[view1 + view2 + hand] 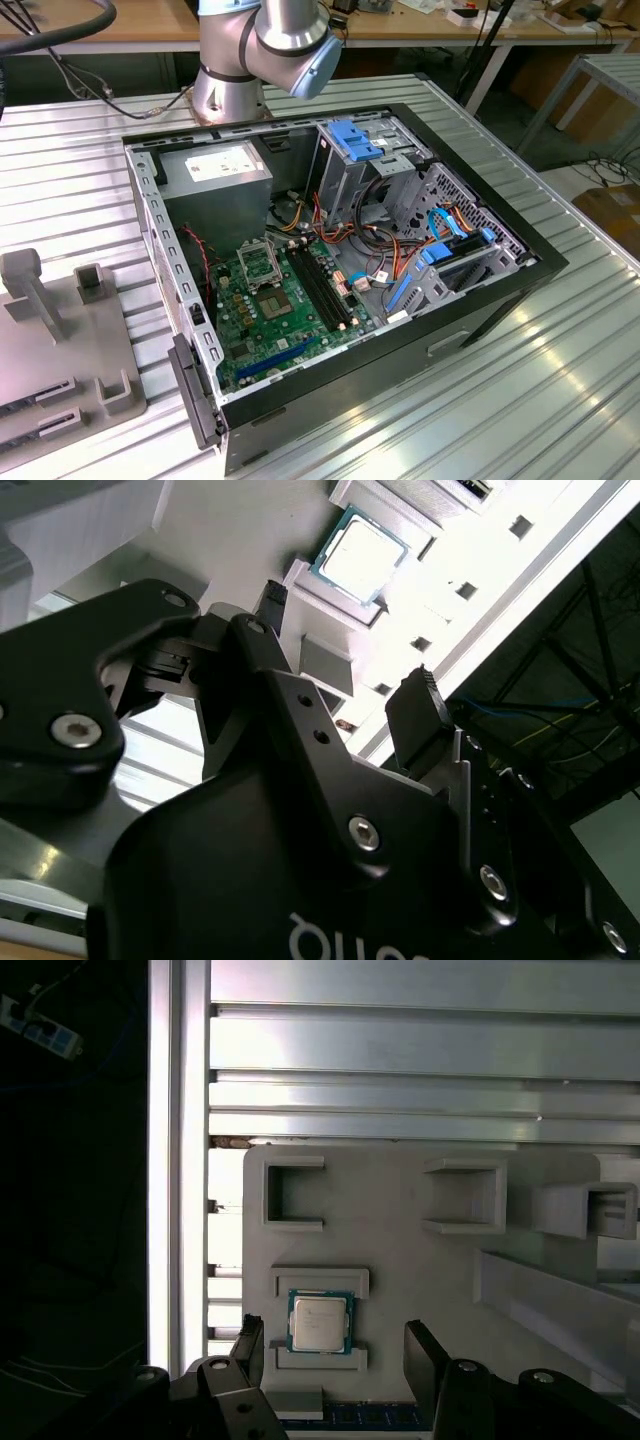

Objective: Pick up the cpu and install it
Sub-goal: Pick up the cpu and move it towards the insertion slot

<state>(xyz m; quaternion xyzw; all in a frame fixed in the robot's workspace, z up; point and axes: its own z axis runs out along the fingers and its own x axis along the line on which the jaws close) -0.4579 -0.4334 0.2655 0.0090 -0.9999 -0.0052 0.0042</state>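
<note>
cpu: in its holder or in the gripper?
In its holder. In both wrist views the cpu lies flat in the grey fixture's recess; the gripper is open and holds nothing.

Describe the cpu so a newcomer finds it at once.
On the ribbed metal table lies a grey fixture plate with raised brackets. Near one edge, a shallow framed nest holds the cpu. It is the one silvery square with a greenish rim; the brackets around it are plain grey and empty.
</note>
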